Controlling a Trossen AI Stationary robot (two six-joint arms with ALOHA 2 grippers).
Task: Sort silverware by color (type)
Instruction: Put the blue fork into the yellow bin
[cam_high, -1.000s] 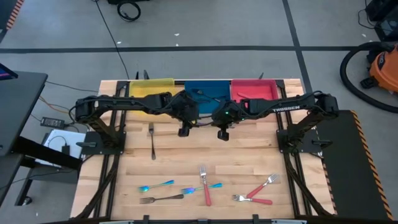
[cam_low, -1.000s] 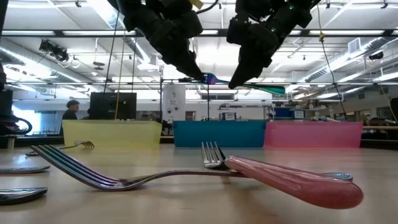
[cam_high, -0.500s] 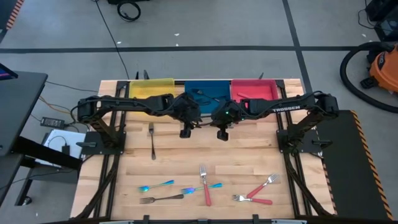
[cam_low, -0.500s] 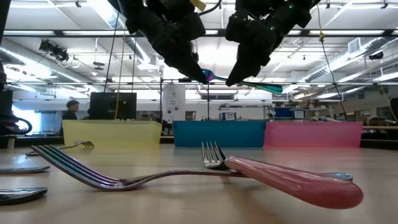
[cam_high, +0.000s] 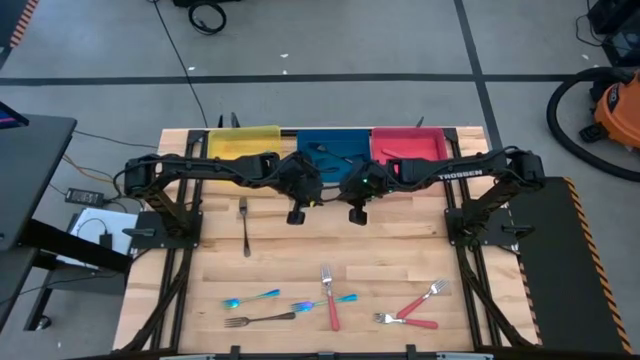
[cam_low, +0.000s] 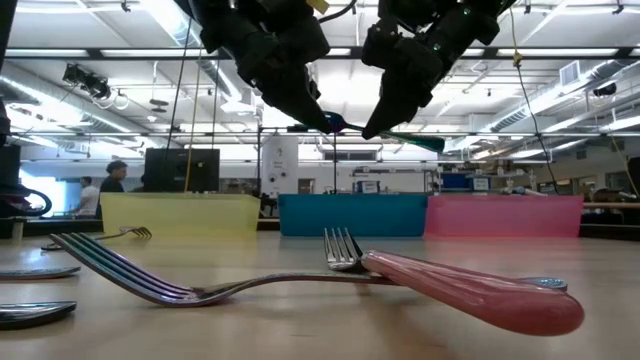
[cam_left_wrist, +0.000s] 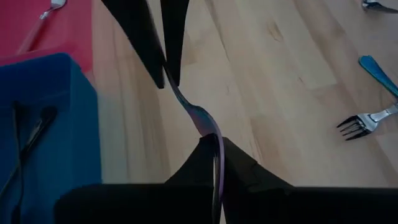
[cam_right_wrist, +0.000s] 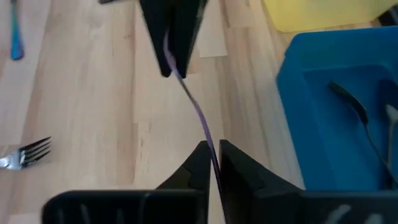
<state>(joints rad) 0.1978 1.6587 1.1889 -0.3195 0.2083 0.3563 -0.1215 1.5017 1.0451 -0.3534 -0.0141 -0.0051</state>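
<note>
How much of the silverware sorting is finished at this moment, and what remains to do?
Done: dark utensils lie in the blue tray and one red-handled piece in the red tray. In hand: an iridescent utensil is held in the air between the left pincer and right pincer. Left: a dark fork and about six pieces along the table's near edge.

Overhead camera faces down at a slant; table-level camera at 6 o'clock faces 12; both wrist cameras share the slim iridescent fork (cam_left_wrist: 200, 118).
</note>
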